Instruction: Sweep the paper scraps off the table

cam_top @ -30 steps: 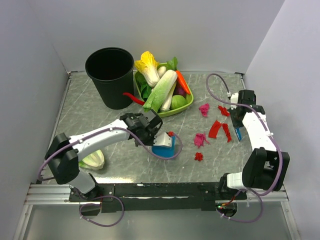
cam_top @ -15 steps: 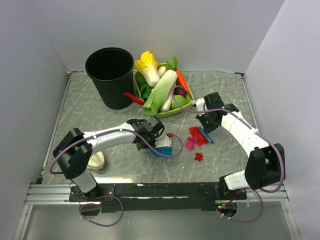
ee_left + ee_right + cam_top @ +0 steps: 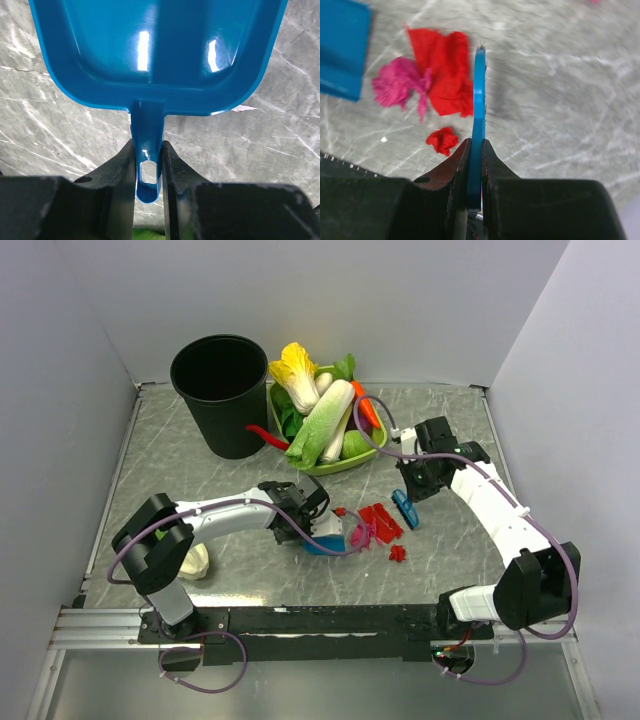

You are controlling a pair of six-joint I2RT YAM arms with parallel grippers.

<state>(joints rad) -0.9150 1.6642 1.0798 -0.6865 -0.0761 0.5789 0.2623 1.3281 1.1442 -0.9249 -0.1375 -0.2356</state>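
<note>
My left gripper point(image 3: 148, 170) is shut on the handle of a blue dustpan point(image 3: 155, 45), which rests on the table point(image 3: 190, 480) with its mouth to the right. In the top view the dustpan point(image 3: 322, 542) sits just left of centre. Red paper scraps point(image 3: 380, 520) and a magenta wad point(image 3: 360, 534) lie bunched at its mouth, and a small red wad point(image 3: 398, 553) lies apart, nearer the front. My right gripper point(image 3: 476, 150) is shut on a thin blue brush point(image 3: 478, 100), whose edge stands beside the red scrap point(image 3: 445, 70). A magenta wad point(image 3: 400, 85) lies left of it.
A black bin point(image 3: 220, 390) stands at the back left. Beside it is a green tray point(image 3: 372, 452) of vegetables with a carrot point(image 3: 365, 405), and a red chili point(image 3: 265, 435) lies at its left. A pale cabbage piece point(image 3: 195, 562) lies by the left arm's base. Walls close three sides.
The right arm swept the brush left from the table's right side, pushing the scattered scraps into a bunch at the dustpan's mouth. The left arm shifted the dustpan slightly.
</note>
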